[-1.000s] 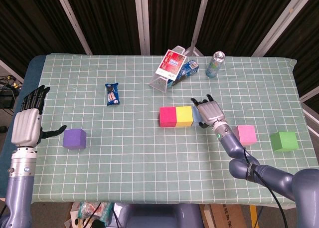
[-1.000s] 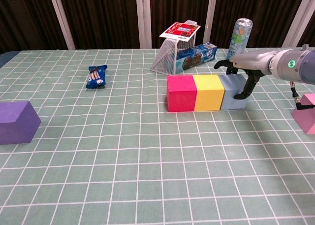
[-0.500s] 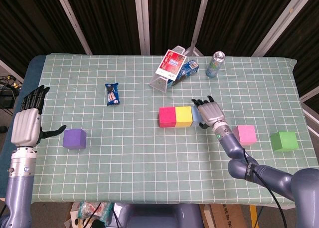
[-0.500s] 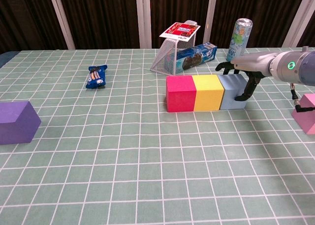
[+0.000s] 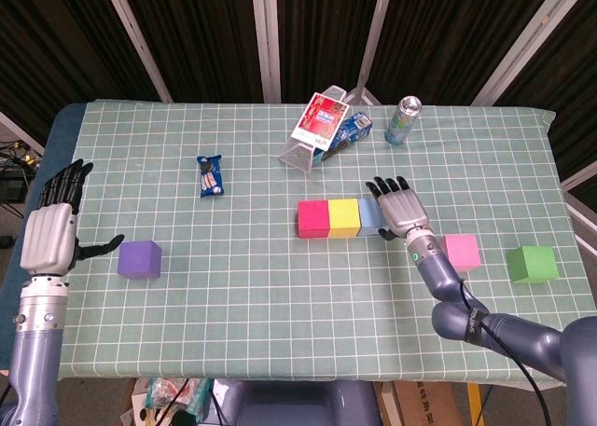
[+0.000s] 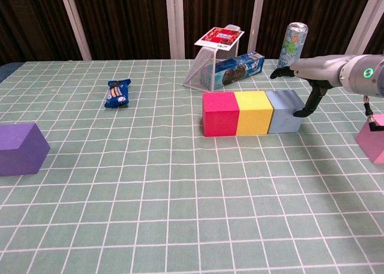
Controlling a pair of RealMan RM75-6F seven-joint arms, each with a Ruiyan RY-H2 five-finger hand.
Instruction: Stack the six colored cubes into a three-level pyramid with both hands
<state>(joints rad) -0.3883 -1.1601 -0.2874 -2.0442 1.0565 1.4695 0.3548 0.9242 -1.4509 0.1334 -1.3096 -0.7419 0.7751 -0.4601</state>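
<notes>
- The bottom row looks set: a red cube (image 6: 221, 113), a yellow cube (image 6: 254, 112) and a pale blue cube (image 6: 284, 111) stand side by side, faces touching, near the middle of the table (image 6: 180, 214)
- The right hand (image 5: 401, 207) hovers at the blue cube's outer side, fingers spread and holding nothing; whether a fingertip touches the cube is hard to tell
- The left hand (image 5: 51, 228) is open and empty, just beside the purple cube (image 5: 139, 258) at the table's left
- The pink cube (image 5: 461, 252) and green cube (image 5: 532, 264) lie apart at the right
- Judged next: each hand takes its nearest cube, grips opposite flat faces, and sets it squarely over a seam without nudging the row
- The cubes look matte, plain and equal in size, probably light
</notes>
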